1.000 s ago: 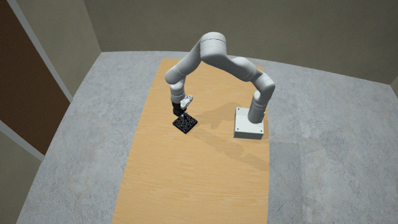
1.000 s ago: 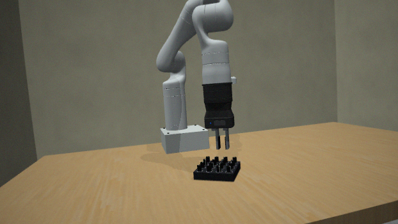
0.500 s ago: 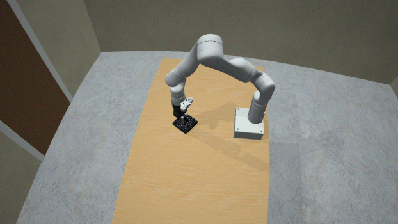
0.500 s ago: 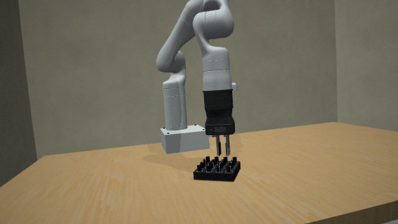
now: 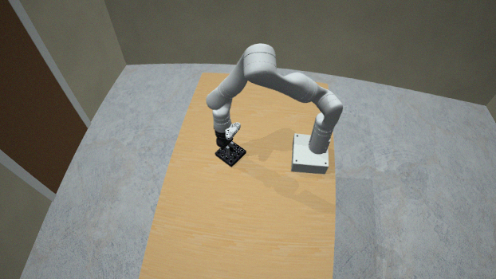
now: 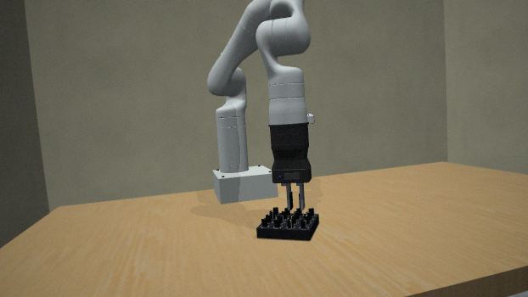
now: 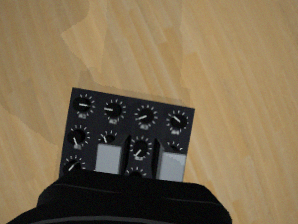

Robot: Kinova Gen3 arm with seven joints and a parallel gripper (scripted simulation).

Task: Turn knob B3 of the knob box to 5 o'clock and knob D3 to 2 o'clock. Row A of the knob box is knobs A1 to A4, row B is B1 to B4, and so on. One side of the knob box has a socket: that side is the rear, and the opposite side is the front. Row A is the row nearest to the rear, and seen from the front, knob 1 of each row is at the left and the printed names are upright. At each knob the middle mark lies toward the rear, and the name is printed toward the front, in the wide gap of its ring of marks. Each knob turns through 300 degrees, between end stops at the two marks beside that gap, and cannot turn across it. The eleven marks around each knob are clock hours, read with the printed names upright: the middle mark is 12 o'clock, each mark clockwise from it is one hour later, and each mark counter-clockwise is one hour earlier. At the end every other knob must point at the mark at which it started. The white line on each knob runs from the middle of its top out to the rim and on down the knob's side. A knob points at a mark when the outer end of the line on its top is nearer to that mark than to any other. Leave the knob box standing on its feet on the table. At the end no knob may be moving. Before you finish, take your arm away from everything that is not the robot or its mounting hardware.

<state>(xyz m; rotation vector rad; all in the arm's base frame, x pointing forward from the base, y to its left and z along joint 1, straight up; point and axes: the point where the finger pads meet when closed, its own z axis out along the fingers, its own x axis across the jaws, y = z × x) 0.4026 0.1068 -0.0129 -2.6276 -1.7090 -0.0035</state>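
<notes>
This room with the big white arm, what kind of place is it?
Probably a robot test room: one white arm bolted by its base to a long wooden table, a small black knob box under its end effector, bare walls.
</notes>
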